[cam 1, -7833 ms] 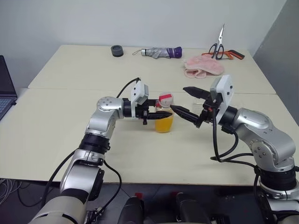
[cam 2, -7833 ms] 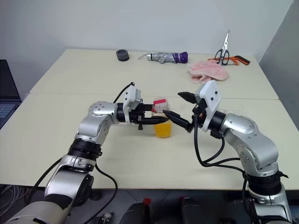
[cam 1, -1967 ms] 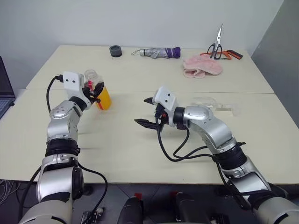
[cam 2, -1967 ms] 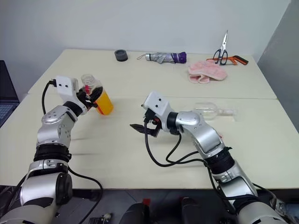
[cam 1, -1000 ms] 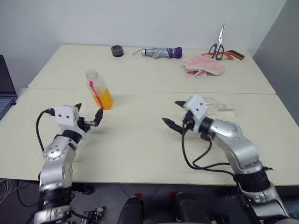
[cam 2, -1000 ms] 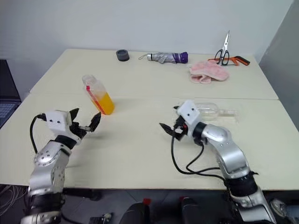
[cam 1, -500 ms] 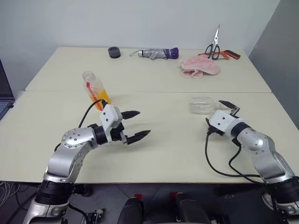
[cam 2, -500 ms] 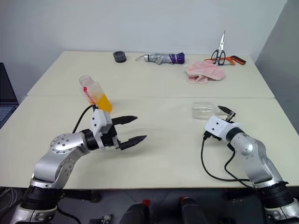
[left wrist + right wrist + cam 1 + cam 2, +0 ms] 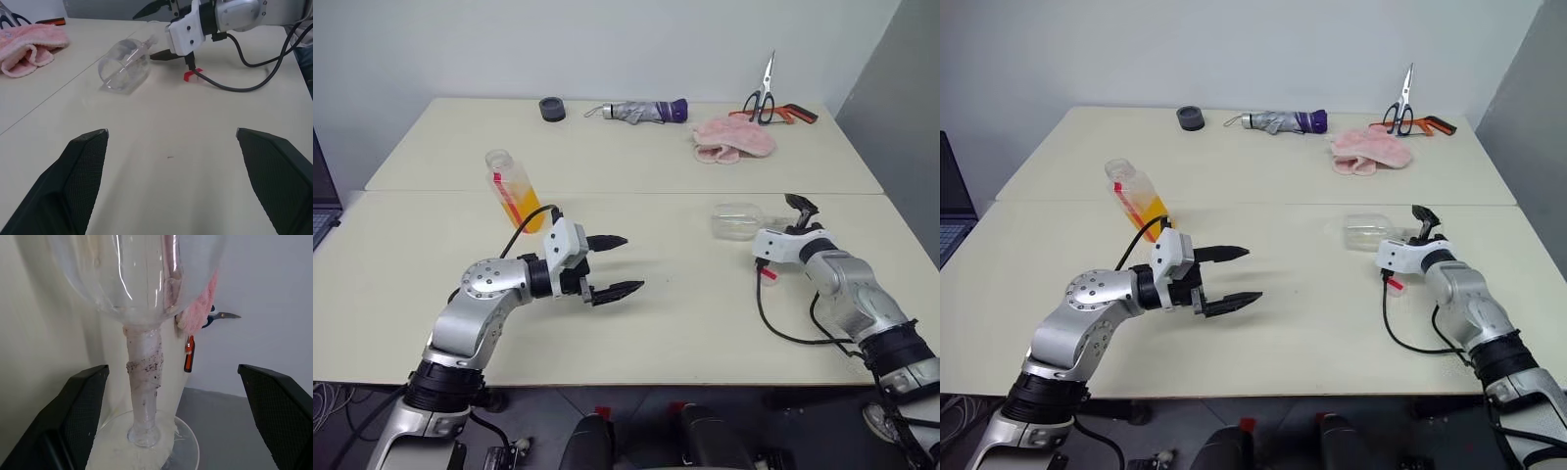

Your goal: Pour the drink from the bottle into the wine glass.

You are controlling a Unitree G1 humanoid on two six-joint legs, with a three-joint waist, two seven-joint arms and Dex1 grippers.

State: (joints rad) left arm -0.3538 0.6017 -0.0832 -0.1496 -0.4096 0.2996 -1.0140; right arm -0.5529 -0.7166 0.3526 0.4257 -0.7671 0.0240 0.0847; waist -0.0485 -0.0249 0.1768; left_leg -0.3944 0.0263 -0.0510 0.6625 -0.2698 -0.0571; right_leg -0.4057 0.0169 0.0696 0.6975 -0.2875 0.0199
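step: right the clear stemmed wine glass lying on its side | my right gripper spread around its stem — close gently, lift | left gripper spread, empty

On the table, the bottle stands at the left, upright, holding the drink in its lower part, while the wine glass lies on its side at the right. The left gripper hangs over the table's middle, in front and to the right of the bottle, jaws spread and pointing toward the glass; the right gripper sits at the glass's stem, a finger on either side. Along the far edge lie, left to right, a small round object, a folded umbrella, a cloth and scissors.
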